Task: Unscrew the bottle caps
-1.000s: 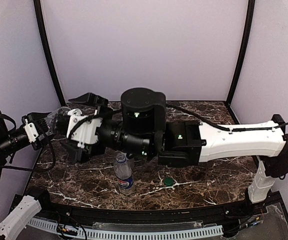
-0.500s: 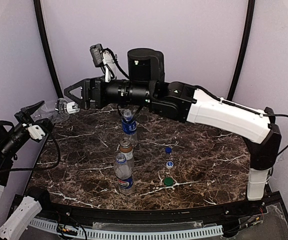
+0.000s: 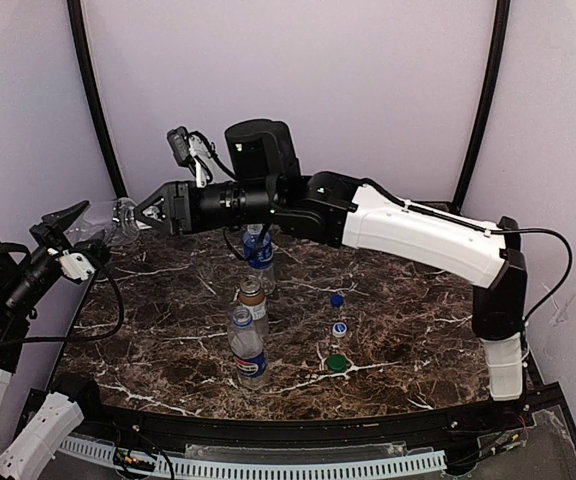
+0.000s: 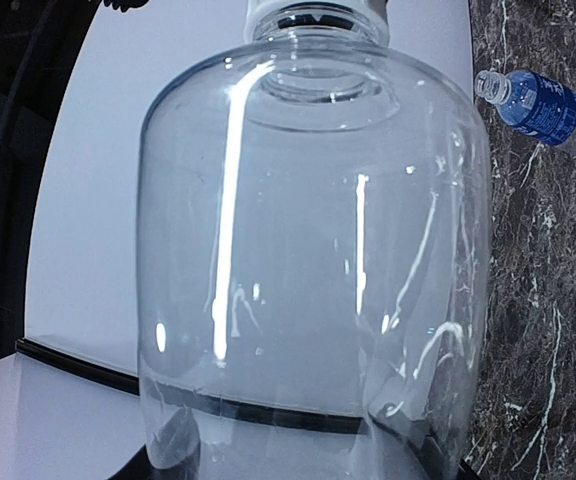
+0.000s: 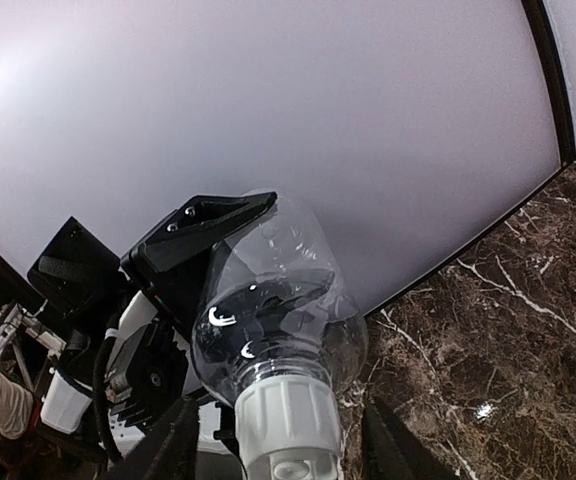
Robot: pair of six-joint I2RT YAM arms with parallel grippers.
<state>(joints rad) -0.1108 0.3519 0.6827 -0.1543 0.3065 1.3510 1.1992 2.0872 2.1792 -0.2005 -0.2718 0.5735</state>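
Note:
My left gripper [image 3: 78,228] is shut on the plain clear bottle [image 3: 106,220], held on its side in the air at the left edge of the table. That bottle [image 4: 308,250] fills the left wrist view and hides the fingers there. Its white cap [image 5: 283,420] points toward my right gripper [image 3: 141,212]. In the right wrist view the right gripper [image 5: 280,410] straddles the cap, open, with a narrow gap on each side. The white cap [image 4: 313,10] also shows at the top of the left wrist view.
Three bottles stand mid-table: a blue-label one [image 3: 258,250], a short brown one [image 3: 252,297] and a logo one [image 3: 248,352]. A blue cap [image 3: 337,299], a blue-and-white cap [image 3: 339,328] and a green cap [image 3: 337,364] lie to their right. Walls enclose the marble table [image 3: 418,330].
My right arm has turned its gripper beside the held bottle. Its jaws have narrowed round the white cap. The left arm has moved a little.

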